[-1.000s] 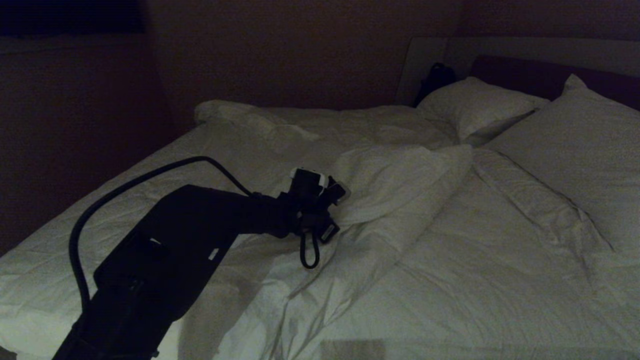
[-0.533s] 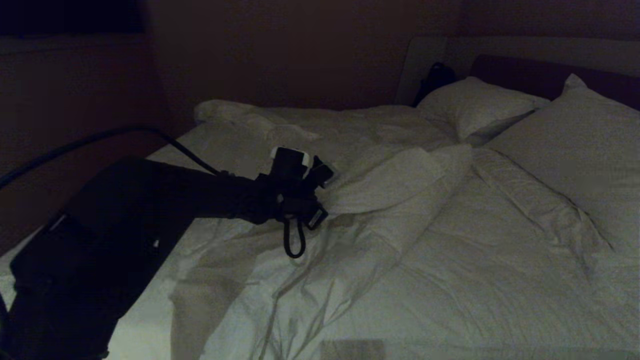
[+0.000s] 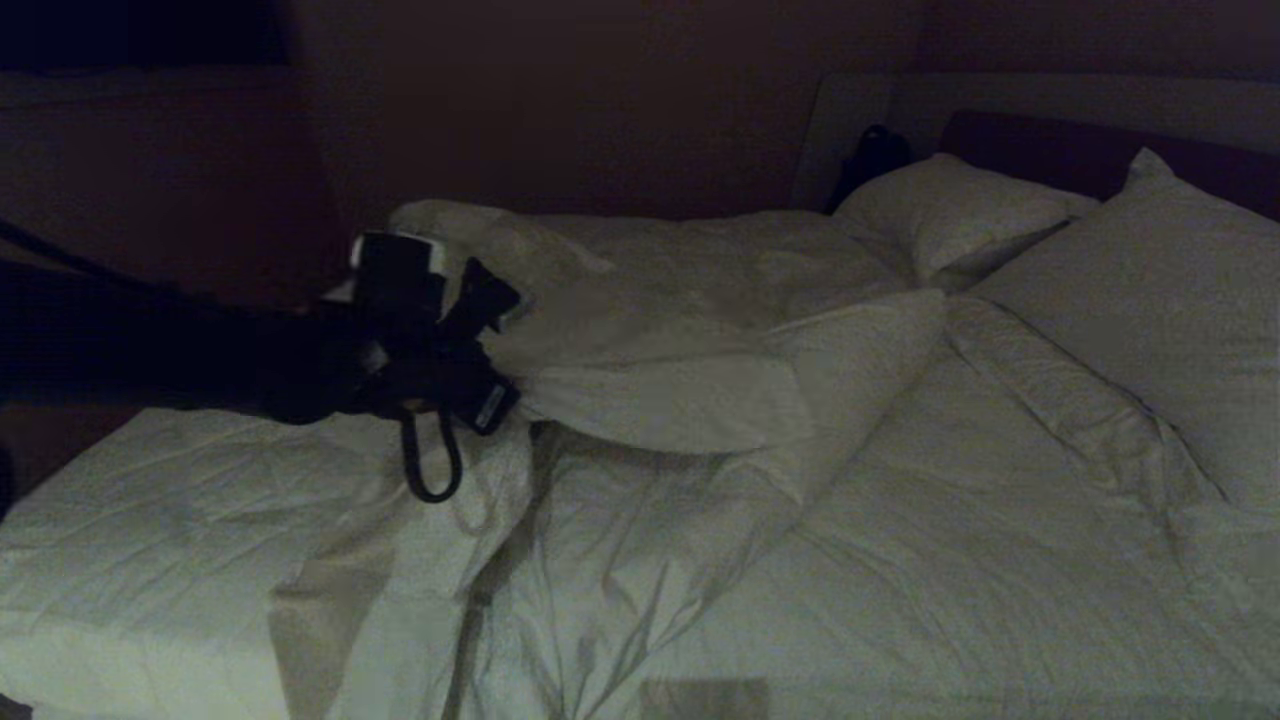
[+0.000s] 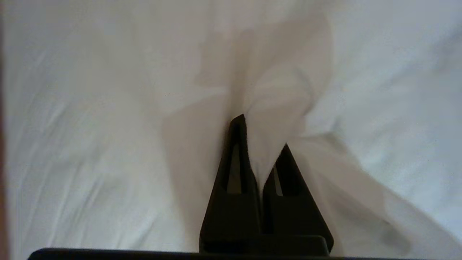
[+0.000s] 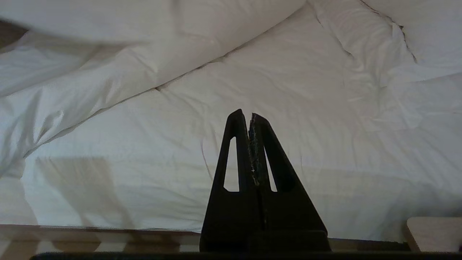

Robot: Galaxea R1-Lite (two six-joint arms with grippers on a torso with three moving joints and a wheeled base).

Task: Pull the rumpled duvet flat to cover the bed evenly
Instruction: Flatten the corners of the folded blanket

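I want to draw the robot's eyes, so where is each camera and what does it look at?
Head view: up on the robot's head, looking down across the bed toward the pillows; its left arm reaches in.
Left wrist view: behind the left claw, facing the duvet pinched in its fingers.
Right wrist view: behind the right claw, shut on nothing, low by the bed's wooden edge, facing the bedding.
Shared: head and left wrist views both show the left claw gripping the duvet.
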